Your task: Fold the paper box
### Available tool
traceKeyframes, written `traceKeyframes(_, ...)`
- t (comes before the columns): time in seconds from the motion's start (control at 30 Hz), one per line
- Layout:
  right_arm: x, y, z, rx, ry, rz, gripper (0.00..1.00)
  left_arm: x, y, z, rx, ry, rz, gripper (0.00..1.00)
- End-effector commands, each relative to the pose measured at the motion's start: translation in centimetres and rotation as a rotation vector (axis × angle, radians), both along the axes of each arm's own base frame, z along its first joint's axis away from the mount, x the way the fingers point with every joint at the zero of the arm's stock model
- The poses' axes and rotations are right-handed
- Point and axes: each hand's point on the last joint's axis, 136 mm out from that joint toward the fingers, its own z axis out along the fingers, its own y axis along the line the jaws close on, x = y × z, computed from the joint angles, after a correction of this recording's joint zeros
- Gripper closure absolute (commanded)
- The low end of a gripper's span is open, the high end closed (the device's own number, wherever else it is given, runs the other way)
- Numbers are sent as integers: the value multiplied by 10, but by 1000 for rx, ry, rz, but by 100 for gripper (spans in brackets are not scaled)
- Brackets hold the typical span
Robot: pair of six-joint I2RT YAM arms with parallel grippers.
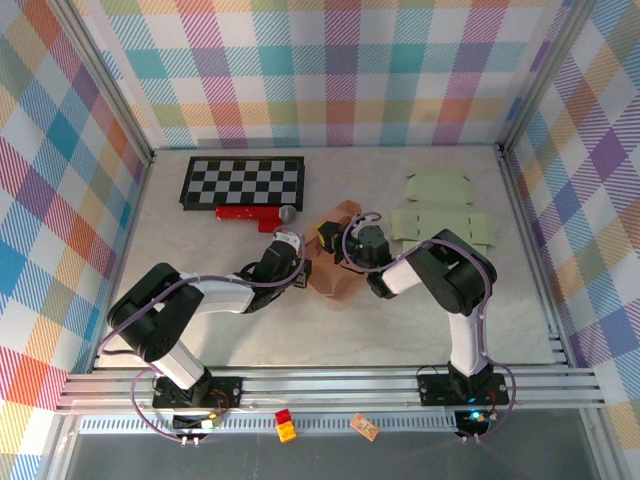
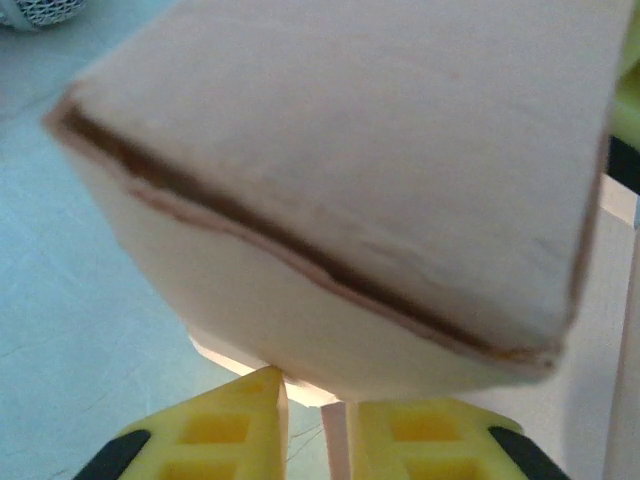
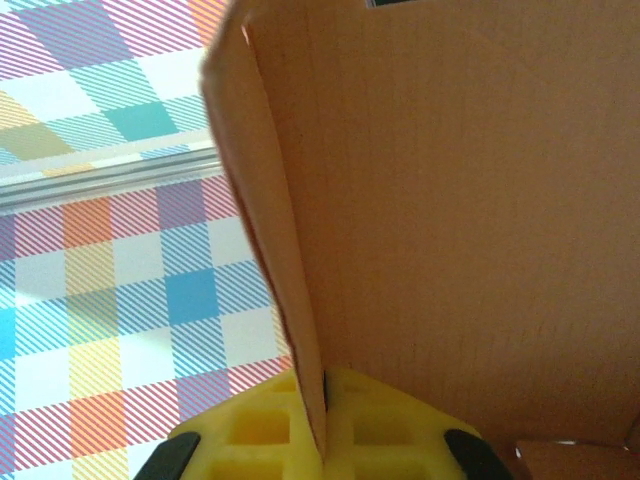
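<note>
One orange paper box [image 1: 335,262], two green box blanks [image 1: 440,187] [image 1: 443,226], one checkerboard [image 1: 243,182], two grippers [image 1: 291,242] [image 1: 345,243].

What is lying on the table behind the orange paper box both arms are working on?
Behind the orange paper box lie a checkerboard and a red microphone to the back left, and flat green box blanks to the back right. The table directly under the box is covered.

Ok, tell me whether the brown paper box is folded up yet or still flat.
Partly folded: the brown paper box has raised panels, pinched by the right gripper.
</note>
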Motion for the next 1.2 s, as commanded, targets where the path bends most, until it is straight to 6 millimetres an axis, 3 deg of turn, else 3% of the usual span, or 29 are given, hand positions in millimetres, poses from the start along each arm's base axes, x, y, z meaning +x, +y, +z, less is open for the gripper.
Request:
traceKeyframes(0.0,-26,13,-31,-24,102,79,100,21,-16,32,-90,-105,29,84)
traceKeyframes(0.07,-26,12,-32,-24,108,73,100,19,-20,34,-94,-111,16,83)
traceKeyframes(0.17,-25,11,-32,-19,111,59,100,13,-26,38,-85,-132,-15,72)
traceKeyframes(0.27,-25,10,-31,-17,116,57,100,12,-22,43,-77,-159,-9,68)
traceKeyframes(0.67,-28,3,-37,-24,138,34,100,21,-15,52,-22,-214,20,64)
traceKeyframes(0.87,-25,2,-35,-22,140,17,100,18,-12,57,-41,-233,31,58)
traceKeyframes(1.17,-23,0,-42,-46,157,2,100,11,-6,67,-16,-252,13,59)
